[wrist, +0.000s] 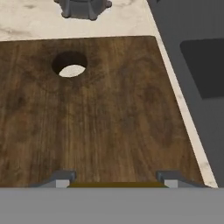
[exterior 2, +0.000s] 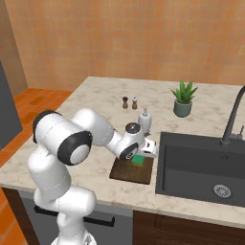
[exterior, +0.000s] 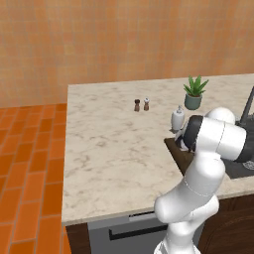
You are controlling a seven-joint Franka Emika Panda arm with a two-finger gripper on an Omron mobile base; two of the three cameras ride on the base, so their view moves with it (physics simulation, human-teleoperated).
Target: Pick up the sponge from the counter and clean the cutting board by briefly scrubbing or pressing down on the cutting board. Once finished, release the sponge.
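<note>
Simulated kitchen with an orange tiled wall and floor; a beige marble-patterned surface (exterior 2: 91, 103) carries all the objects, with the dark sink basin (exterior 2: 203, 167) as landmark. The cutting board (exterior 2: 125, 173), dark brown wood with a small hole (wrist: 70, 64) near one end, lies flat just beside the basin's edge. A white soap dispenser (exterior 2: 144, 119) stands just beyond the board, a potted plant (exterior 2: 183, 99) behind the basin, and two small shakers (exterior 2: 129, 102) farther off. The tool (exterior 2: 143, 154) hangs low over the board, on the side nearest the basin, with the sponge (exterior 2: 139, 160) between its fingers; in the hand view its two finger tips (wrist: 61, 178) stand apart with a thin yellow strip spanning the gap, so the tool appears clenched on the sponge. Whether the sponge already touches the wood cannot be told. Judged as handling: the sponge is light, soft and compressible, so a grip across its short sides, on the softer yellow layer, should hold without slipping, though it will deform under squeeze. The board is stiff and flat but unfixed, and may slide on the smooth marble under sideways scrubbing; straight downward pressure looks safer.
</note>
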